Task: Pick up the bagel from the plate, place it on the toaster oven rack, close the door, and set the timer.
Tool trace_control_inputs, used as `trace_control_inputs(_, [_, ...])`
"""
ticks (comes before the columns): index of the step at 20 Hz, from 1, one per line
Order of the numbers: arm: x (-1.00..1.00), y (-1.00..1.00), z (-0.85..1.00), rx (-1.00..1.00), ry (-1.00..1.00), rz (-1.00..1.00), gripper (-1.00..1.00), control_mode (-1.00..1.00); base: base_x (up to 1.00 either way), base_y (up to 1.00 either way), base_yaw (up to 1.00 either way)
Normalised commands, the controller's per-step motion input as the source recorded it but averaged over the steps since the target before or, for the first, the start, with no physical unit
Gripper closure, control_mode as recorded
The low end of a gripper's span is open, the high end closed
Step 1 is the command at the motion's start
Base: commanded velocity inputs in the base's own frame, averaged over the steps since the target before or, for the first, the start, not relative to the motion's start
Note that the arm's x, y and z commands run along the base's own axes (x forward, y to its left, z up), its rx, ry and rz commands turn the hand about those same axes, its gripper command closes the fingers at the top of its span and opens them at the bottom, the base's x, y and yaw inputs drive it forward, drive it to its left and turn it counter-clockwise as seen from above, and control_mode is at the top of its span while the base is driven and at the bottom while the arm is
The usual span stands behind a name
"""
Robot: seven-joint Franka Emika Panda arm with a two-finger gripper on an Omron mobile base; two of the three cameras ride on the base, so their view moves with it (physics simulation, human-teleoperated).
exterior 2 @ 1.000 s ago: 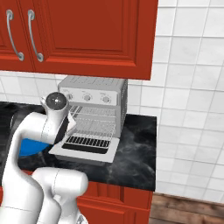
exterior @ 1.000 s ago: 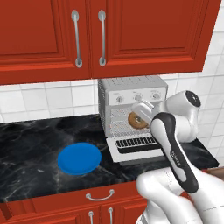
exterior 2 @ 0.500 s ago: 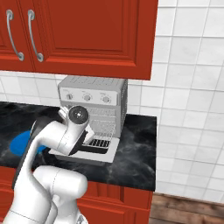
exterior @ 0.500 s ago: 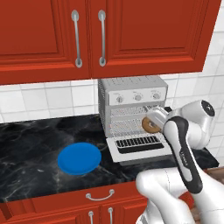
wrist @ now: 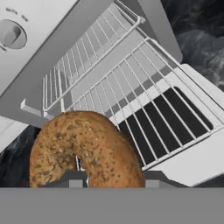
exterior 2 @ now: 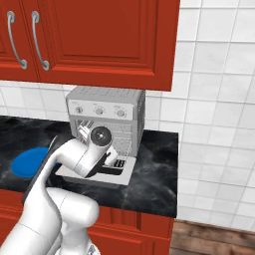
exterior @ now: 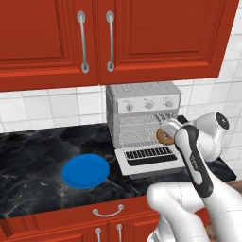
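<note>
My gripper (wrist: 111,177) pinches the bagel (wrist: 85,151) across its ring, fingers closed on opposite sides; this keeps it carried clear above the open door (exterior: 150,159), near the middle of the door's width. The bagel stands tilted on edge, its flat face toward the hand camera; a ring has no real long axis. Judgement: it must be laid flat before release. Beyond the door, the toaster oven rack (wrist: 94,72) spans the open cavity, bare, bars running front to back. The blue plate (exterior: 85,171) sits bare on the counter, well left of the oven.
</note>
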Motion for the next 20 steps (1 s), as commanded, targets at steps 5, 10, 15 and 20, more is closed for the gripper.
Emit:
trace_control_inputs(5, [0.4, 0.0, -0.27, -0.01, 0.07, 0.01, 1.0, -1.0, 0.0, 0.0, 0.0])
trace_control_inputs(10, [0.46, 0.0, -0.23, 0.0, 0.07, 0.05, 1.0, -1.0, 0.0, 0.0, 0.0])
trace_control_inputs(15, [0.47, 0.0, -0.3, 0.0, 0.07, 0.06, 1.0, -1.0, 0.0, 0.0, 0.0])
trace_control_inputs(20, [0.41, 0.0, -0.3, 0.0, 0.05, 0.08, 1.0, -1.0, 0.0, 0.0, 0.0])
